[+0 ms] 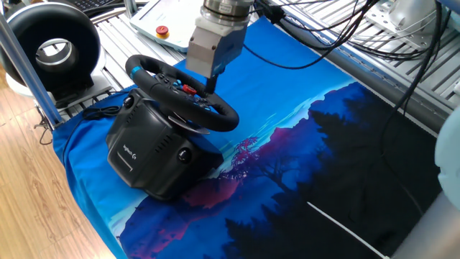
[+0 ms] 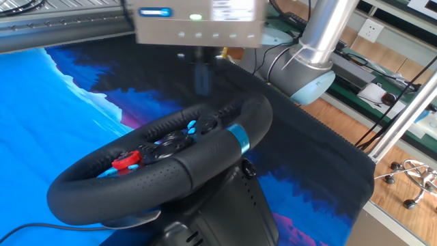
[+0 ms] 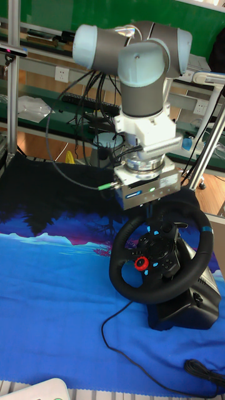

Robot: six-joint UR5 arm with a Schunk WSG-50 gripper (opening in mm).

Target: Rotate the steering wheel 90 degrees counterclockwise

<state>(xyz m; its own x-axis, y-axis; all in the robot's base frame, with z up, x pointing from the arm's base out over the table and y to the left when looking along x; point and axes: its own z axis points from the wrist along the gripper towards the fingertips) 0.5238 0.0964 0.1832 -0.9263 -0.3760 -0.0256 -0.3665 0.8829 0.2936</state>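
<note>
One fixed view shows the wheel (image 1: 183,93) left of centre, tilted on its base (image 1: 154,155), blue stripe at the rim's upper left. The gripper (image 1: 211,79) hangs just above its far rim, fingers close together, clasping nothing.
</note>
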